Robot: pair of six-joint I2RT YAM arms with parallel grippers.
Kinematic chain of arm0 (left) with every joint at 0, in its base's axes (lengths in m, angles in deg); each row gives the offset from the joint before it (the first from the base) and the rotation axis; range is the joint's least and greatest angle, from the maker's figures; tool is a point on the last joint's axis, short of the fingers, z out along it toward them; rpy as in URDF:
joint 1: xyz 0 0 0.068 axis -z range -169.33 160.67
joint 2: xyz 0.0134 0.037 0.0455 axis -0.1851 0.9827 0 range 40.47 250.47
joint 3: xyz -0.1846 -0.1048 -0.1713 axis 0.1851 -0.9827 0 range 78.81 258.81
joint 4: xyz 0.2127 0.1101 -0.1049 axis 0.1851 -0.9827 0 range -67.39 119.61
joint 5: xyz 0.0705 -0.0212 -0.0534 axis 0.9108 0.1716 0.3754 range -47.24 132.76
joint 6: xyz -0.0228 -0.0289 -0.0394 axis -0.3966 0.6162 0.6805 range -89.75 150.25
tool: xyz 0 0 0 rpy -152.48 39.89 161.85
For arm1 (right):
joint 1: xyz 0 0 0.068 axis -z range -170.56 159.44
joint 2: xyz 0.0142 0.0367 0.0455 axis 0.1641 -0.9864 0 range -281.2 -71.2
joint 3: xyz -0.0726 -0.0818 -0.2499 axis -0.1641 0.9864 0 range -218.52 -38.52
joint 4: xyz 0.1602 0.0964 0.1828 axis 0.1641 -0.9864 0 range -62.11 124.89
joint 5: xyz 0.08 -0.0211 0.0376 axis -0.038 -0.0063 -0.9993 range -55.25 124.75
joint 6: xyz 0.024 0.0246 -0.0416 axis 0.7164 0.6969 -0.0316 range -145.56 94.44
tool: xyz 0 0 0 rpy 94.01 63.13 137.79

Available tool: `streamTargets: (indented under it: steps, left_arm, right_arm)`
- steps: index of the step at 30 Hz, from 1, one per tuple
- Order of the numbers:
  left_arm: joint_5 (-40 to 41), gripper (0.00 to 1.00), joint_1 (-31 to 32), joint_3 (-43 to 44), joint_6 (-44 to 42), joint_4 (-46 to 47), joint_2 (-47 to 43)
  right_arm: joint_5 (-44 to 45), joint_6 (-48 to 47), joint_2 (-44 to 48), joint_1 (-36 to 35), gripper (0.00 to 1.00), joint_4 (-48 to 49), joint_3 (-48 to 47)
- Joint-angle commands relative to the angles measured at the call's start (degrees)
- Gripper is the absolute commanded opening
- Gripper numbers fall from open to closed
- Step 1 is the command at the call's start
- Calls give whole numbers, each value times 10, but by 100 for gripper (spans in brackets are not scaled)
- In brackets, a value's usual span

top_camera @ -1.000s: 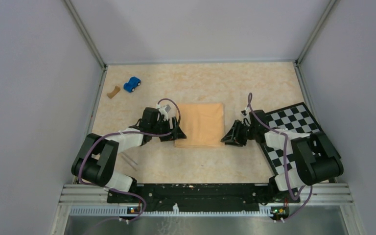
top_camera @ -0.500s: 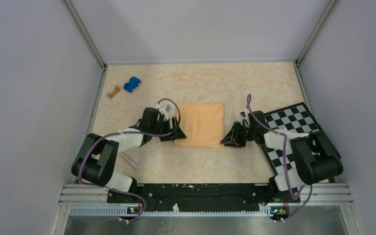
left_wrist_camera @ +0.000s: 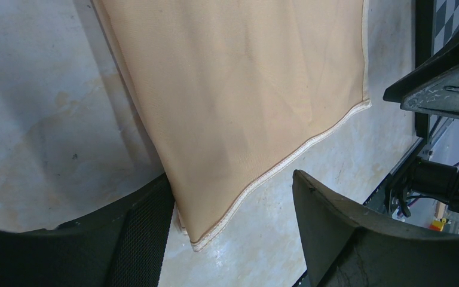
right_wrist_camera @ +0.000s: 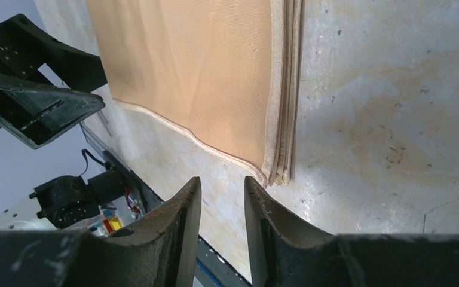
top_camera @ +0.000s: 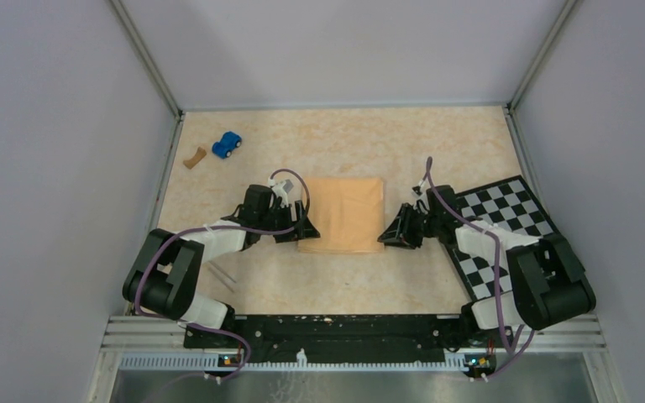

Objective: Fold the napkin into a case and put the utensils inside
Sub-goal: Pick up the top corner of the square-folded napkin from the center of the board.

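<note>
The tan-orange napkin point(top_camera: 343, 214) lies flat mid-table, folded into a layered rectangle point(left_wrist_camera: 239, 89); its stacked edges show in the right wrist view point(right_wrist_camera: 284, 89). My left gripper point(top_camera: 306, 227) is open at the napkin's near-left corner, and that corner lies between the wide-spread jaws point(left_wrist_camera: 232, 182), close to the left finger. My right gripper point(top_camera: 384, 238) sits low at the near-right corner. Its jaws point(right_wrist_camera: 222, 179) stand a narrow gap apart with only bare table between them, the corner just past one fingertip. Two thin silvery sticks lie beside the left arm.
A black-and-white checkerboard point(top_camera: 504, 220) lies under the right arm. A blue toy car point(top_camera: 228, 144) and a small brown scrap point(top_camera: 193, 157) sit at the far left. Grey walls enclose the table on three sides, and a metal rail point(top_camera: 327, 329) runs along the near edge.
The right gripper has crept slightly toward the napkin's near-right corner and its jaws have narrowed a little. The left arm and the napkin have not moved.
</note>
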Motion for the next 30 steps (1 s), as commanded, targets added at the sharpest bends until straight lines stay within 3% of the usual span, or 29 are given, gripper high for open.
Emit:
streamTargets:
  steps: [1, 8, 13, 15, 19, 22, 30]
  left_arm:
    - [5, 77, 4, -14, -1, -4, 9]
    - [23, 78, 3, -8, -16, -42, -8]
    - [156, 80, 3, -7, 13, -153, -90]
    - [154, 79, 3, -19, 32, -156, -109]
    - [115, 67, 3, -46, 50, -111, -101]
    - [110, 50, 3, -53, 50, -96, -83]
    - [95, 32, 6, -80, 58, -65, -84]
  right_arm:
    - [-1, -2, -9, -8, 33, 24, -12]
    - [21, -5, 5, -9, 40, 14, 3]
    - [29, 11, 33, -9, 44, 1, 16]
    - [32, 16, 33, -8, 44, -1, 17]
    - [18, 30, 18, -8, 39, 21, 24]
    - [9, 36, 7, -8, 33, 39, 29]
    - [12, 36, -7, -8, 33, 52, 39]
